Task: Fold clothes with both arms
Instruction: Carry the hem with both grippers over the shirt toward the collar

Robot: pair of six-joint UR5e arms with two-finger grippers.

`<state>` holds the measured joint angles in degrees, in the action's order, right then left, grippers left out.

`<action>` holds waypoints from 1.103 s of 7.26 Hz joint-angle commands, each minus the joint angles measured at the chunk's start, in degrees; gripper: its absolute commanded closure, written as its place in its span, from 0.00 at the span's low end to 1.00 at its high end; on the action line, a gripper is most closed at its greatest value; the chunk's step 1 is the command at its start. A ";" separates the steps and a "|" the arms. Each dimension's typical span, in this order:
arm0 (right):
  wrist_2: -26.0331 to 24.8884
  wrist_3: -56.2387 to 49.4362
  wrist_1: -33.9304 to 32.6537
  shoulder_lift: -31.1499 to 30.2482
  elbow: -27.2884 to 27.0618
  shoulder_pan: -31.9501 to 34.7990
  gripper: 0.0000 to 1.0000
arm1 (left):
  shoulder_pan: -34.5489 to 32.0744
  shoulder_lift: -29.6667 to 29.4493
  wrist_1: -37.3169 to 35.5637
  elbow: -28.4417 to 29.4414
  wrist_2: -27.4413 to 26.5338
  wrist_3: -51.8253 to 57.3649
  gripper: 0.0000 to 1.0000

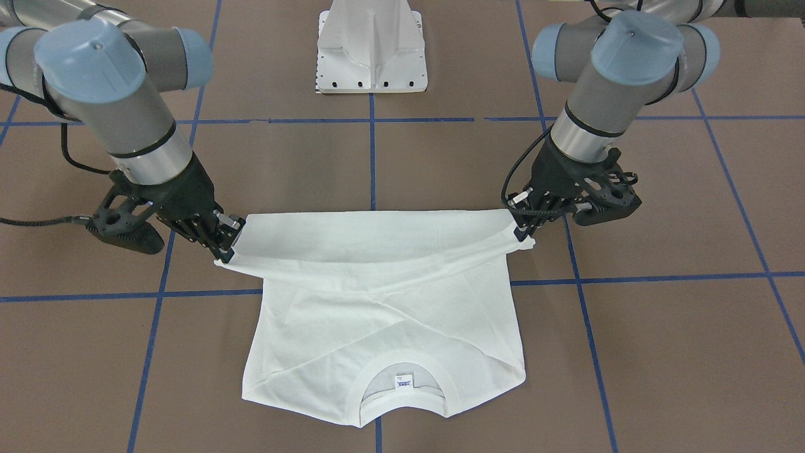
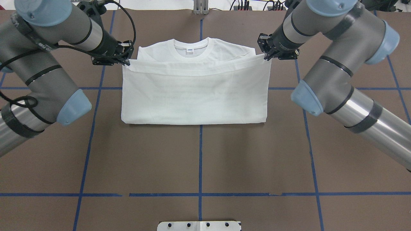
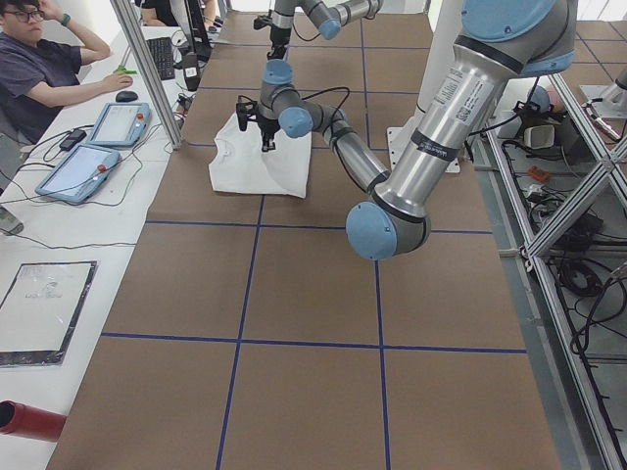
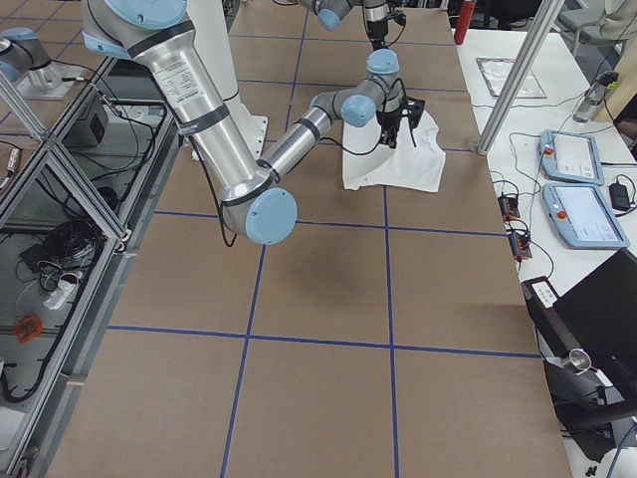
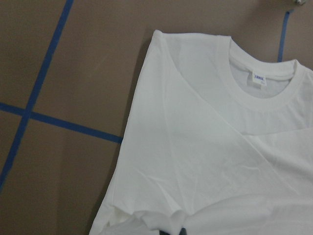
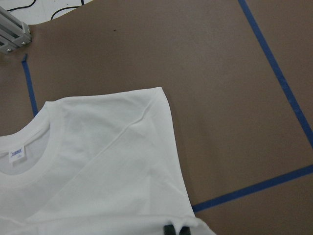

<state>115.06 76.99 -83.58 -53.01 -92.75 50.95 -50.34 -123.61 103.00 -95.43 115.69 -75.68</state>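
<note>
The white T-shirt (image 1: 383,314) (image 2: 192,96) lies on the brown table, sleeves folded in, with its ribbed collar (image 1: 402,366) (image 2: 192,58) and neck label on the side away from the robot. The near hem is lifted and stretched in a taut line over the body, between the two grippers. My left gripper (image 1: 524,234) (image 2: 127,61) is shut on one hem corner, my right gripper (image 1: 225,253) (image 2: 266,57) on the other. Each wrist view looks down on a shoulder and the collar (image 5: 264,98) (image 6: 29,166), with pinched cloth at the bottom edge. No black text shows on the shirt.
The white pedestal (image 1: 371,50) (image 2: 199,225) stands on the robot's side of the table. Blue tape lines (image 2: 200,160) grid the brown surface. Beyond the far table edge are a side desk with teach pendants (image 3: 98,147) (image 4: 582,189), an aluminium post (image 3: 147,69) and a seated person (image 3: 44,69).
</note>
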 commanded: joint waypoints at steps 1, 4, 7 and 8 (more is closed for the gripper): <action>1.30 -3.76 0.96 8.43 13.25 1.69 1.00 | -1.07 -4.43 9.46 12.76 -0.03 0.27 1.00; 2.36 -4.73 9.66 10.82 24.70 2.22 1.00 | -2.57 -7.51 16.87 23.94 -0.12 0.63 1.00; 2.27 -6.40 9.93 11.09 27.26 2.13 1.00 | -2.48 -10.23 17.94 29.67 -0.64 0.80 1.00; 2.19 -6.58 10.02 11.61 28.49 2.13 1.00 | -2.57 -11.20 19.68 32.56 -0.65 0.89 1.00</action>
<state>117.33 70.85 -73.73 -41.89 -65.71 53.10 -52.85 -133.62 121.13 -65.96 115.15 -74.88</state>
